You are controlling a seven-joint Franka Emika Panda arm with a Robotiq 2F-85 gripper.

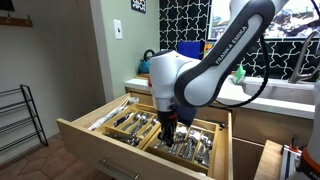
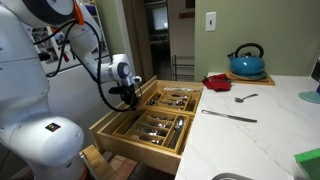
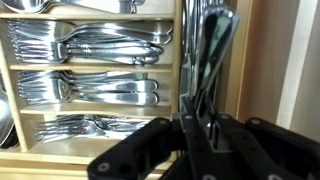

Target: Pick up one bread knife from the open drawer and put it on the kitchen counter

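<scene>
My claw [image 1: 168,128] hung low inside the open drawer [image 1: 98,148], which stood pulled out below the front edge of the kitchen counter [image 2: 265,135]. In the wrist view the claw [image 3: 203,125] sat right over the narrow compartment of long knives [image 3: 205,45], its dark fingers [image 3: 190,118] above the blades. The fingers were nearly together, most likely clamped on a knife, its silver handle showing clearly between them. Beside that compartment lay stacked forks [image 3: 100,42] and more silver cutlery [image 3: 90,90] in their own wooden trays.

In an exterior view my claw [image 2: 130,97] was at the drawer's [image 2: 140,148] side farthest from the counter. On the white counter one knife [image 2: 230,117] lay flat near the edge bordering the drawer, with a smaller utensil [image 2: 245,98] just beyond it. A blue kettle [image 2: 247,62] stood at the far corner by the wall, with a red object [image 2: 216,82] near it.
</scene>
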